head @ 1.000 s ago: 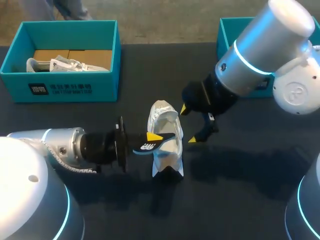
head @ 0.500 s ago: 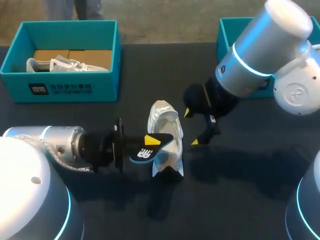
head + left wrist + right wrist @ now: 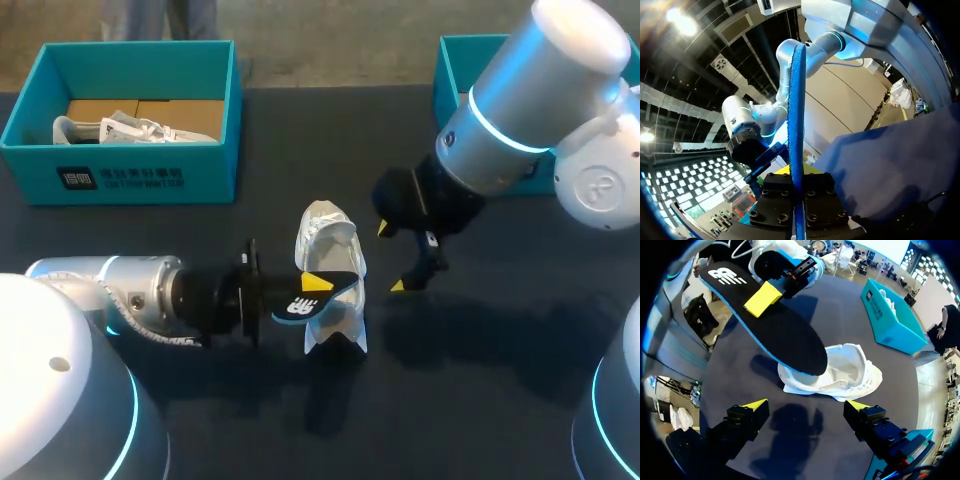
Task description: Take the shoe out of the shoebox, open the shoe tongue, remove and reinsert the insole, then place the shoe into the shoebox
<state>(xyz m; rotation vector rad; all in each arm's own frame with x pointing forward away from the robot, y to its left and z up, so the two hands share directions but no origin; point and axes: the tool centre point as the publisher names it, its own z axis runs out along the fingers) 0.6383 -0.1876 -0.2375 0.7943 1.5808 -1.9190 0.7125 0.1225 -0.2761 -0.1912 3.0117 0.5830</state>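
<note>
The shoe [image 3: 332, 250] sat out on the surface [image 3: 480, 400]; the left hand [image 3: 316, 288] clamped the insole [image 3: 293, 308] at its mouth, the right hand [image 3: 391, 258] apart. Reinserting and boxing seemingly remained.

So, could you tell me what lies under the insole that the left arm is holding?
The white shoe lies on the table beneath the insole's front end. The insole covers part of the shoe's opening, so its inside there is hidden.

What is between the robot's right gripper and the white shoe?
Nothing but bare black table. The right wrist view shows the right gripper open, apart from the shoe.
</note>
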